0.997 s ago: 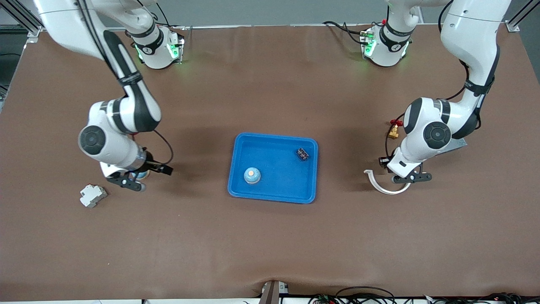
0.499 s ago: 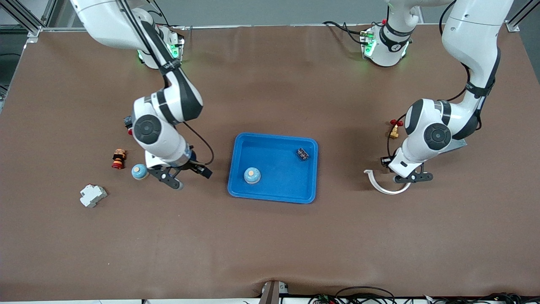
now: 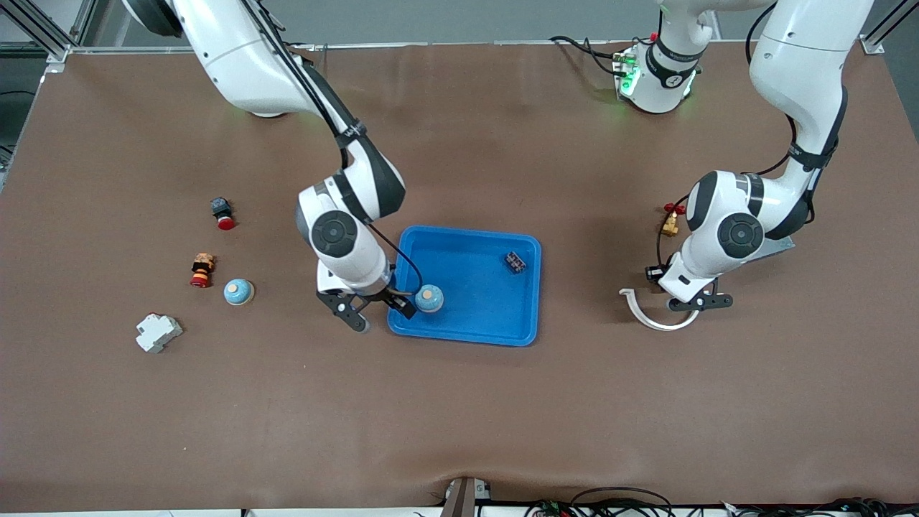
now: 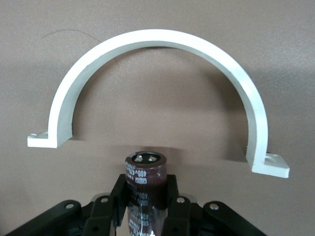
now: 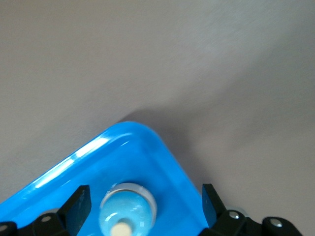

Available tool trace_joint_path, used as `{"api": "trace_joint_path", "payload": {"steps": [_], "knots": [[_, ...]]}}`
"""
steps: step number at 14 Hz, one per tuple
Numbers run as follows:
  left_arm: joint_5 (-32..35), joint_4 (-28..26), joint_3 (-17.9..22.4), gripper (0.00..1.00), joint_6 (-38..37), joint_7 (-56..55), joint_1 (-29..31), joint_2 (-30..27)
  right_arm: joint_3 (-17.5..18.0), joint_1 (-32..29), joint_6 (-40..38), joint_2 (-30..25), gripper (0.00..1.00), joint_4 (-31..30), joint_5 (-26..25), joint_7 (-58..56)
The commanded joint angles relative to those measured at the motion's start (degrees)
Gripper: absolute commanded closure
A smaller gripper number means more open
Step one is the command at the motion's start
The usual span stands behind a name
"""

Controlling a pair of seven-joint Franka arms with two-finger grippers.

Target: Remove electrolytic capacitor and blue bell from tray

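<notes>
A blue bell sits in the blue tray near the corner toward the right arm's end. My right gripper is open and empty over that corner; in the right wrist view the bell lies below, between the fingers. A second blue bell stands on the table toward the right arm's end. My left gripper is shut on a dark maroon capacitor, low over the table beside a white half-ring clamp.
A small dark part lies in the tray. The white clamp and a brass valve lie by the left arm. A black-and-red button, a red-orange part and a white breaker lie near the second bell.
My right arm has swung from the bell on the table to the tray's corner, empty, leaving that bell where it stood. The left arm has barely moved.
</notes>
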Motion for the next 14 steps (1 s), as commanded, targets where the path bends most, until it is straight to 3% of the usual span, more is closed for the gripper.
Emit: {"api": "trace_joint_path", "payload": {"steps": [1,7,8,9,10,11,14], "knots": [[1.26,-0.40,-0.36,1.00,0.85,0.40,0.62,-0.10,-0.69,1.73,-1.11,5.30,0.00,7.37,-0.42,3.80],[1.26,-0.31,-0.36,0.98,0.85,0.40,0.62,0.34,-0.78,4.90,-1.02,8.74,0.00,10.37,-0.51,7.58],[1.26,-0.22,-0.36,0.82,0.85,0.49,0.62,0.34,-0.87,5.34,-1.02,8.92,0.00,10.37,-0.60,7.76],[1.26,-0.22,-0.36,0.59,0.85,0.58,0.62,0.34,-0.87,5.69,-1.02,9.01,0.00,10.28,-0.69,7.77],[1.26,-0.22,-0.36,0.26,0.85,0.58,0.62,0.43,-0.87,5.95,-1.02,9.35,0.00,10.28,-0.77,7.77],[1.26,-0.22,-0.44,0.00,0.68,0.58,0.53,0.35,-0.87,6.30,-1.11,9.53,0.00,10.28,-1.12,7.77],[1.26,-0.14,-0.53,0.00,-1.94,-0.12,0.18,-1.23,-0.87,6.74,-1.37,9.88,0.00,10.10,-2.09,7.77]]}}
